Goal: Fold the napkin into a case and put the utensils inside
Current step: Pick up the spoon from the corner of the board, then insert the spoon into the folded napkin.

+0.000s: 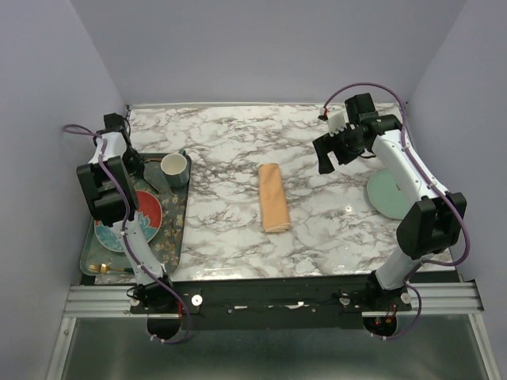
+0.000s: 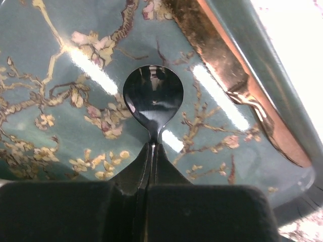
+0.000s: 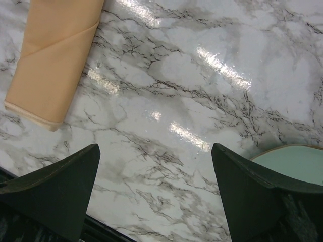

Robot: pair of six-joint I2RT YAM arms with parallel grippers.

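Your left gripper (image 2: 152, 154) is clamped shut on the spoon (image 2: 153, 98) at its neck, mid-frame in the wrist view, over the floral tray (image 2: 45, 75). Lift straight up so the spoon can't twist, then carry it to the folded napkin (image 1: 274, 198), centre of the top view. Your right gripper (image 3: 154, 171) hangs wide open and empty.

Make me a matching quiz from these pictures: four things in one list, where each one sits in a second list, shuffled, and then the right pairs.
Things:
1. spoon
2. folded napkin
3. pale green plate
4. cup

Places:
A. far corner of the tray
B. right side of the table
C. pinched in the left gripper
D. middle of the table

Pairs: 1-C, 2-D, 3-B, 4-A.
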